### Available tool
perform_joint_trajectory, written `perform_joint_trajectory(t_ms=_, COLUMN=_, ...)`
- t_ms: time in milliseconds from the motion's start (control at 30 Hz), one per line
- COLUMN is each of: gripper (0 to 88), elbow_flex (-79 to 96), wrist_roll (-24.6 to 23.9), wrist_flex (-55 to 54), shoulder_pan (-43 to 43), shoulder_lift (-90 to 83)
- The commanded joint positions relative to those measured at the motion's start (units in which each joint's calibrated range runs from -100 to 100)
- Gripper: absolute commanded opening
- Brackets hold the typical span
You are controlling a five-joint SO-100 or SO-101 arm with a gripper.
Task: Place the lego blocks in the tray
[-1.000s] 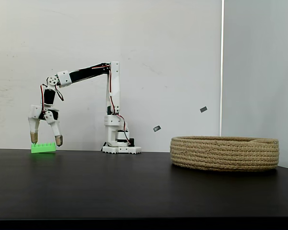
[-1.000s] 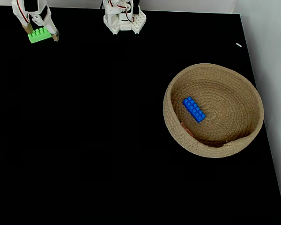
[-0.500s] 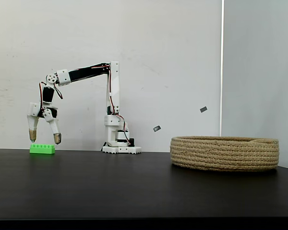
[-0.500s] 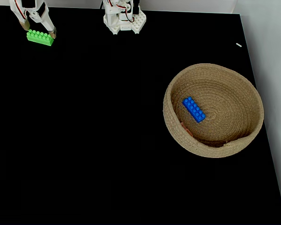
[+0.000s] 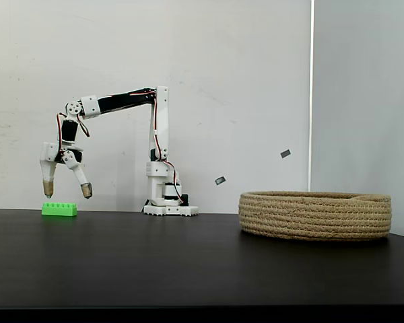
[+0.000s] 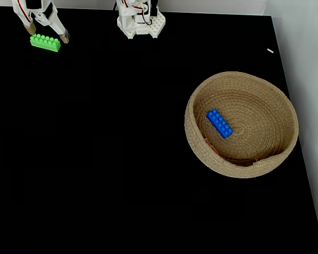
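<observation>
A bright green lego block (image 5: 59,209) (image 6: 45,42) lies flat on the black table at the far left. Just above it hangs my gripper (image 5: 67,193) (image 6: 46,34), open, fingertips spread wider than the block and clear of it. The tray (image 5: 315,214) (image 6: 241,84), a round coiled-rope basket, sits at the right. A blue lego block (image 6: 219,123) lies inside it. A sliver of salmon-pink block (image 6: 210,145) shows against the tray's inner left wall.
The arm's white base (image 5: 168,205) (image 6: 139,21) stands at the back of the table near the white wall. The wide black tabletop (image 6: 106,148) stretches between the green block and the tray. The table's right edge runs just beyond the tray.
The gripper has risen off the green block and spread wider. The block, tilted between the fingers a second ago, now lies flat on the table, slightly turned.
</observation>
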Motion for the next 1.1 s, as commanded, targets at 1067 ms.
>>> perform_joint_trajectory(t_ms=1067, gripper=42.4, elbow_flex=-2.8, wrist_roll=0.8, wrist_flex=-8.0, shoulder_pan=2.8, shoulder_lift=4.8)
